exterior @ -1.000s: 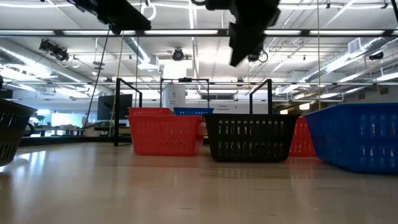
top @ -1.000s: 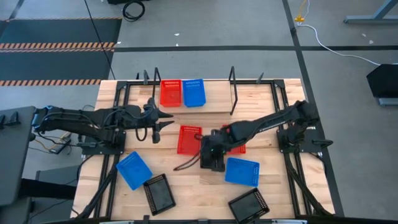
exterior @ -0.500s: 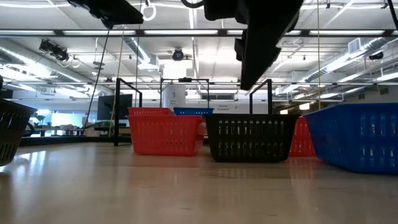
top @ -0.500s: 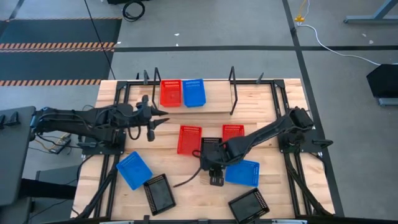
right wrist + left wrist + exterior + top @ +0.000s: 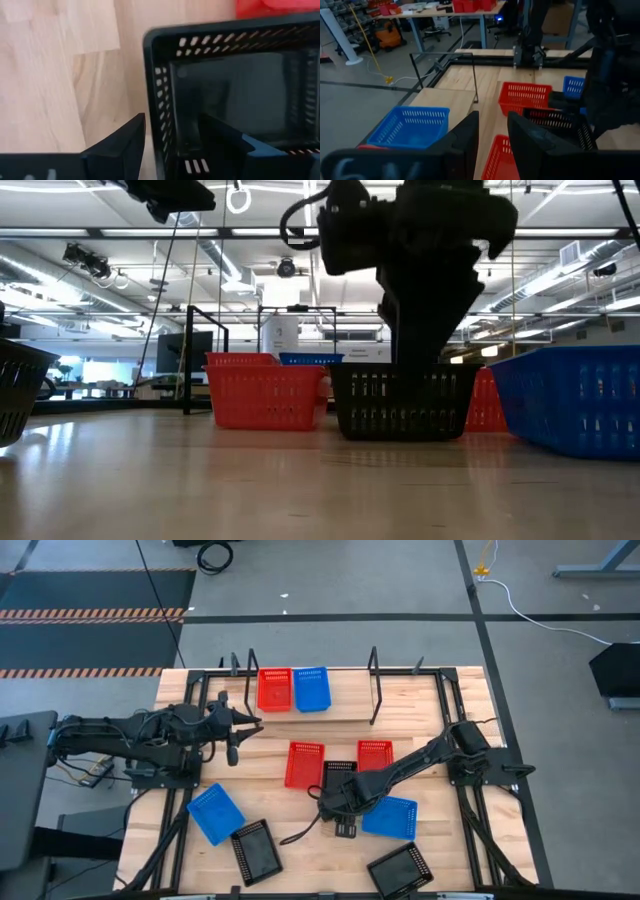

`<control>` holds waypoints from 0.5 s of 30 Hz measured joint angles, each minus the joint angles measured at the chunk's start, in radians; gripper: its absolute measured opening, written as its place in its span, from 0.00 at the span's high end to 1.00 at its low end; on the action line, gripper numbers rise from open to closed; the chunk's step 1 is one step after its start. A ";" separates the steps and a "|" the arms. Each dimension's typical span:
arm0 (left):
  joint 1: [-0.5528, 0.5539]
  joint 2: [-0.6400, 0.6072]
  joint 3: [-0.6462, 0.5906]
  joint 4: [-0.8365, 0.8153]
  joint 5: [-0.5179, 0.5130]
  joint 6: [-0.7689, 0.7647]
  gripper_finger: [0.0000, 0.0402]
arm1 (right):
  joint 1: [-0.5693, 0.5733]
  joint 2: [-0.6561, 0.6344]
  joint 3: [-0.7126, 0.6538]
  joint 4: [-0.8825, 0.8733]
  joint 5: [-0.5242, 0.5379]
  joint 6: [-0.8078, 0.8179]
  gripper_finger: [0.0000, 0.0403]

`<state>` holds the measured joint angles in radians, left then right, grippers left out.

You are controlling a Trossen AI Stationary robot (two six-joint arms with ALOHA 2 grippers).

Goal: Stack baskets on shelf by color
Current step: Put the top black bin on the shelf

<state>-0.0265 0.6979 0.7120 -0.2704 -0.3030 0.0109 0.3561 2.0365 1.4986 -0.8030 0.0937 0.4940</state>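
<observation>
A black basket [image 5: 340, 770] stands on the table's middle. My right gripper [image 5: 337, 803] is open and lowered over it. One finger [image 5: 120, 145] stands outside a side wall [image 5: 161, 100] and the other [image 5: 225, 145] inside, with a gap on both sides. In the low view the right gripper [image 5: 425, 355] reaches down into the black basket [image 5: 405, 402]. A red basket [image 5: 274, 689] and a blue basket [image 5: 311, 689] stand on the shelf [image 5: 345, 712]. My left gripper [image 5: 235, 737] hovers left of the shelf, its fingers [image 5: 465, 140] a little apart with nothing between them.
Two red baskets [image 5: 304, 764] [image 5: 375, 753] flank the black one. A blue basket [image 5: 392, 817] lies just right of my right gripper and another [image 5: 214, 812] at the near left. Two black baskets [image 5: 255, 850] [image 5: 400, 872] sit by the near edge. Black wire uprights [image 5: 374, 685] rise from the shelf.
My right gripper has moved toward the table's near edge and come down, from well above the black basket to inside its rim. My left gripper has drawn back a little toward the table's left edge. No basket has moved.
</observation>
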 joint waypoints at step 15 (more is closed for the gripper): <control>0.000 0.002 0.000 -0.026 0.000 -0.008 0.73 | -0.011 0.022 0.000 0.016 0.018 -0.005 0.84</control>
<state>-0.0269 0.6998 0.7120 -0.2962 -0.3027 0.0025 0.3447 2.0590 1.4986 -0.7868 0.1116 0.4894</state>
